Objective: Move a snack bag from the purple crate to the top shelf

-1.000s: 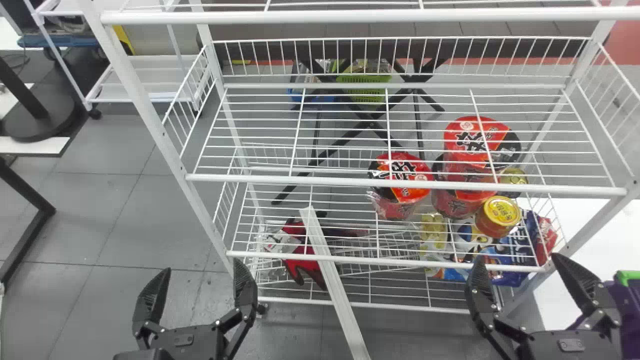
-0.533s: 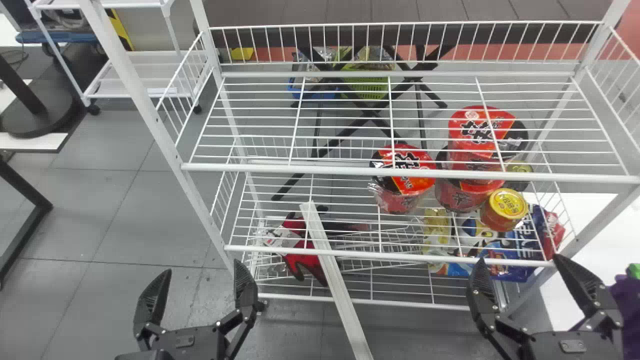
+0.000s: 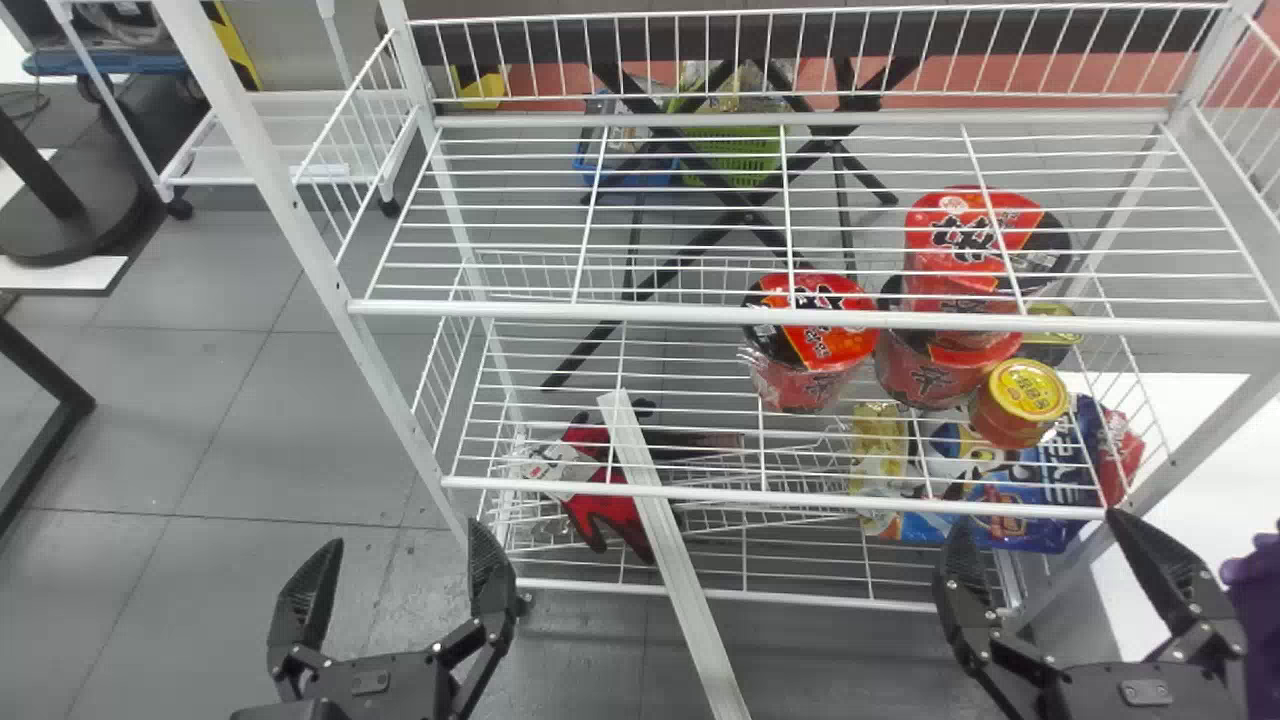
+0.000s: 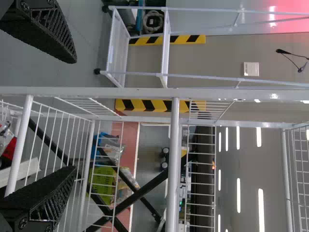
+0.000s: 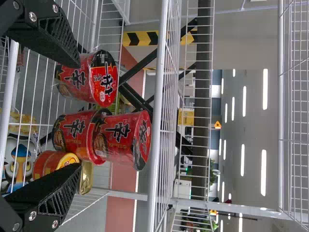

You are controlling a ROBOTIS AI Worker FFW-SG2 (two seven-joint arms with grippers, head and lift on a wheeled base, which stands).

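Note:
In the head view my left gripper [image 3: 405,532] stands open over the floor before the rack's left end. My right gripper [image 3: 1038,515] is open too, before its right end, left of a purple crate [image 3: 1256,610] cut off by the edge. Nothing is held by either. The left wrist view has the left gripper [image 4: 75,114] with its fingers wide apart near the rack. Before the right gripper [image 5: 79,115] are red noodle cups [image 5: 130,137]. Above them an upper wire shelf [image 5: 161,121] runs across. I cannot make out any snack bag in the crate's visible part.
The white rack [image 3: 800,318] holds red cups [image 3: 815,330] and a yellow-lidded can [image 3: 1020,400]. Blue snack packs [image 3: 1040,495] lie lower at right, a red glove [image 3: 610,510] lower left. A white bar [image 3: 670,570] leans from the rack toward the front.
The rack has shifted up in the head view, its uppermost rail passing out of the frame. The purple crate has slid toward the right edge. Both grippers keep their place in that view, still open.

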